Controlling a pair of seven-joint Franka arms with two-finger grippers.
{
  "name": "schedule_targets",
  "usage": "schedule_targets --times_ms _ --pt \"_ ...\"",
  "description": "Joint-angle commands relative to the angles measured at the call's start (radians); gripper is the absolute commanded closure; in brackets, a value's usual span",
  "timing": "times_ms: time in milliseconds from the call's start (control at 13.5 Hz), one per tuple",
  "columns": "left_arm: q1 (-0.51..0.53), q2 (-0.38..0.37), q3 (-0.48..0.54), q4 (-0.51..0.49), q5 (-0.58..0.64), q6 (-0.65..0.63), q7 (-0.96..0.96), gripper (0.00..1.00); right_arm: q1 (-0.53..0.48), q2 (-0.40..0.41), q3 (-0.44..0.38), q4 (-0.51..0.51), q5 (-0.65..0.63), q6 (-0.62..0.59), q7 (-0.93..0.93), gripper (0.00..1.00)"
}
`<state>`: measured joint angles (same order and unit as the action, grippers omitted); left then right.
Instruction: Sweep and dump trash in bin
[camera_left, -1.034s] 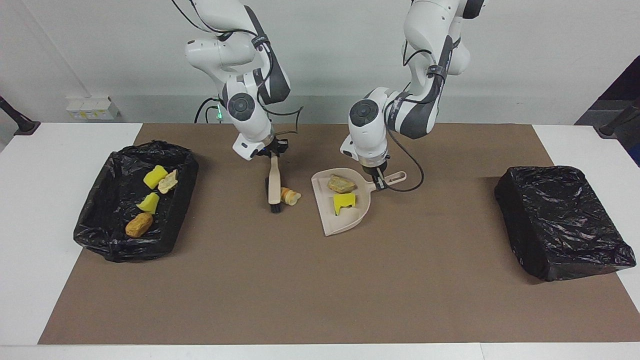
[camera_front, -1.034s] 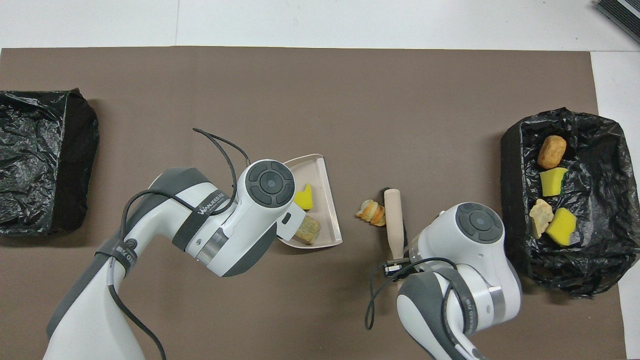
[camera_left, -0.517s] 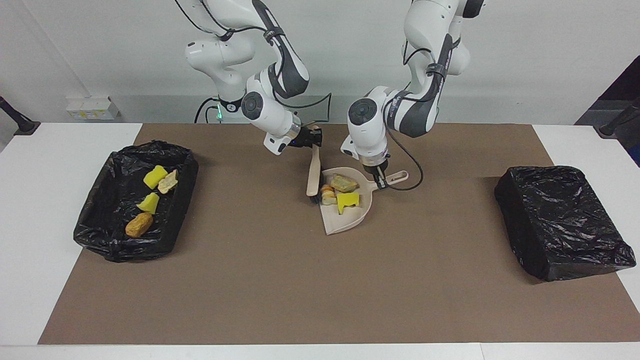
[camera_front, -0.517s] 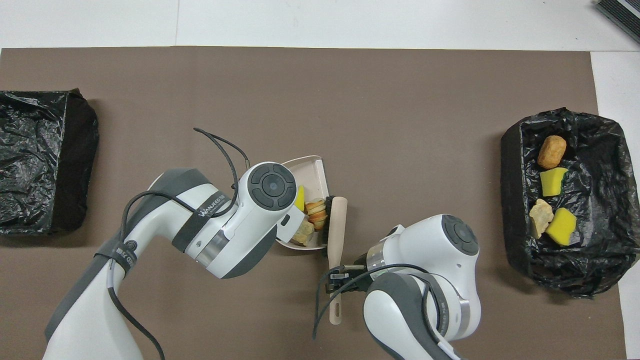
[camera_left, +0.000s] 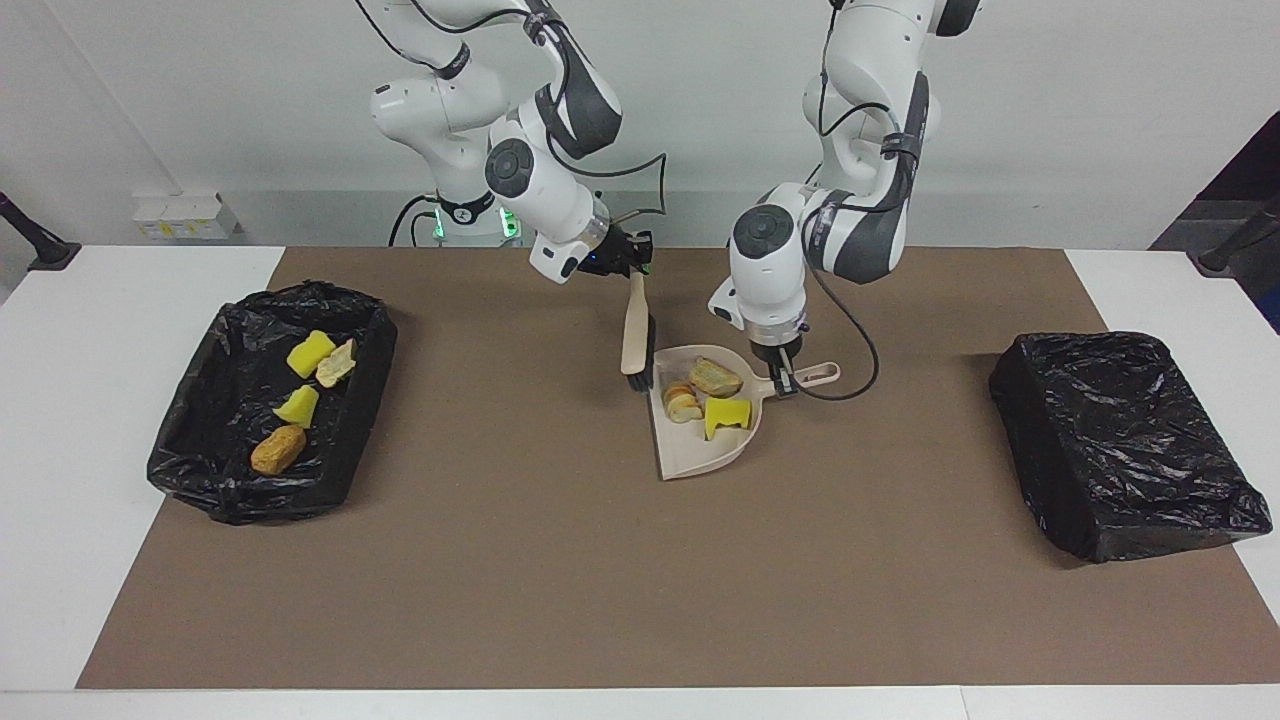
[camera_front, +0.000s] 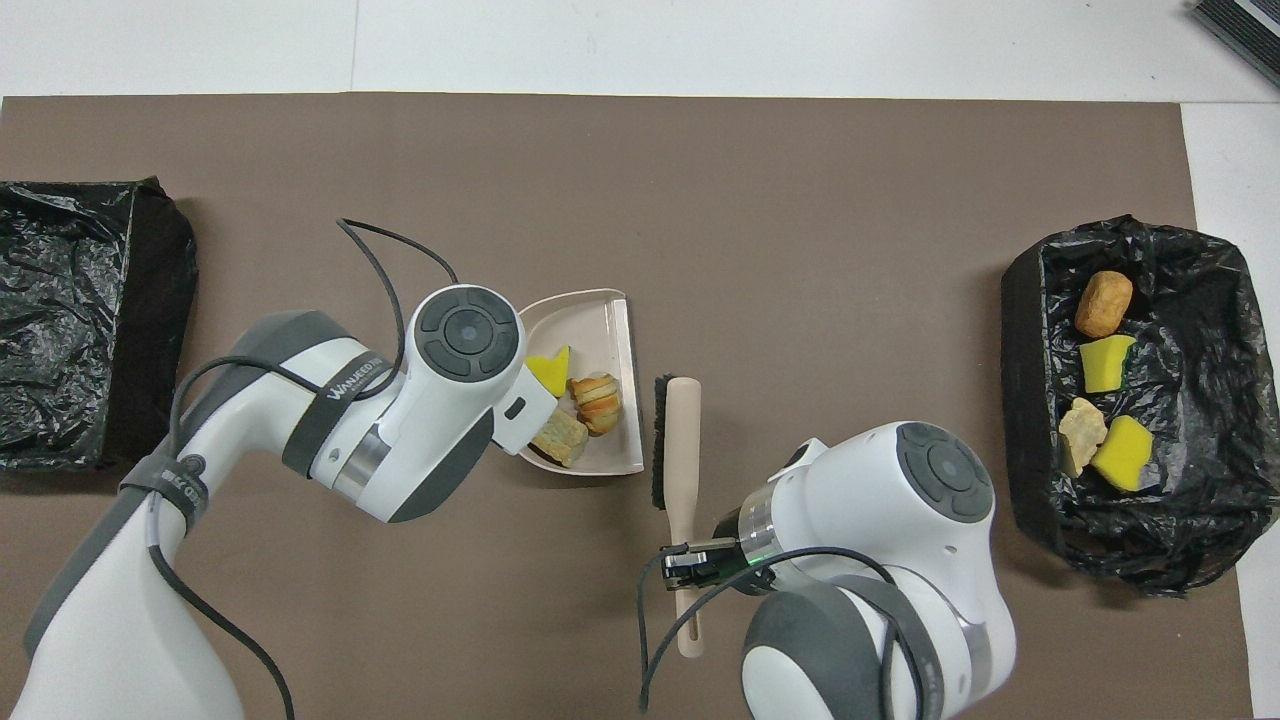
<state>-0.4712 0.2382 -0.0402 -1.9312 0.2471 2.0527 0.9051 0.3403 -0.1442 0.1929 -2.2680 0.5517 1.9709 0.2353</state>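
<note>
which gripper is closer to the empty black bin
Left. The left gripper holds the dustpan handle mid-table, on the side toward the empty black bin. The right gripper holds the brush on the dustpan's side away from that bin.

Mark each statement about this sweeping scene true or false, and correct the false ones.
1. The beige plastic dustpan holds three trash lumps. True.
2. The right pincer grips the beige-handled brush with black bristles. True.
3. The left pincer is open over the mat. False: it is shut on the dustpan's handle.
4. The crumpled black-lined bin at the right arm's end is empty. False: four lumps lie in it.
</note>
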Motion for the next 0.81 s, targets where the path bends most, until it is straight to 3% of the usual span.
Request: schedule_targets --times_ms 0,222,369,517,739 --pt "0.072 -0.046 -0.004 -0.008 -0.043 0.020 0.093 1.00 -0.050 -0.037 0.007 0.077 -0.166 -0.143 0.058 1.00" --pt "0.176 -0.094 0.005 0.009 -0.049 0.017 0.199 1.00 -0.049 -0.020 0.025 0.136 -0.220 -0.217 0.164 1.00" --pt "0.282 -0.105 0.006 0.033 -0.049 0.021 0.218 1.00 0.015 -0.002 0.027 0.130 -0.208 -0.219 0.254 1.00" --pt "0.392 -0.106 0.003 0.067 -0.065 0.018 0.239 1.00 0.073 0.050 0.033 0.134 -0.196 -0.189 0.338 1.00" --pt "0.540 -0.063 0.008 0.207 -0.106 0.009 0.452 1.00 0.167 0.124 0.033 0.134 -0.196 -0.096 0.383 1.00"
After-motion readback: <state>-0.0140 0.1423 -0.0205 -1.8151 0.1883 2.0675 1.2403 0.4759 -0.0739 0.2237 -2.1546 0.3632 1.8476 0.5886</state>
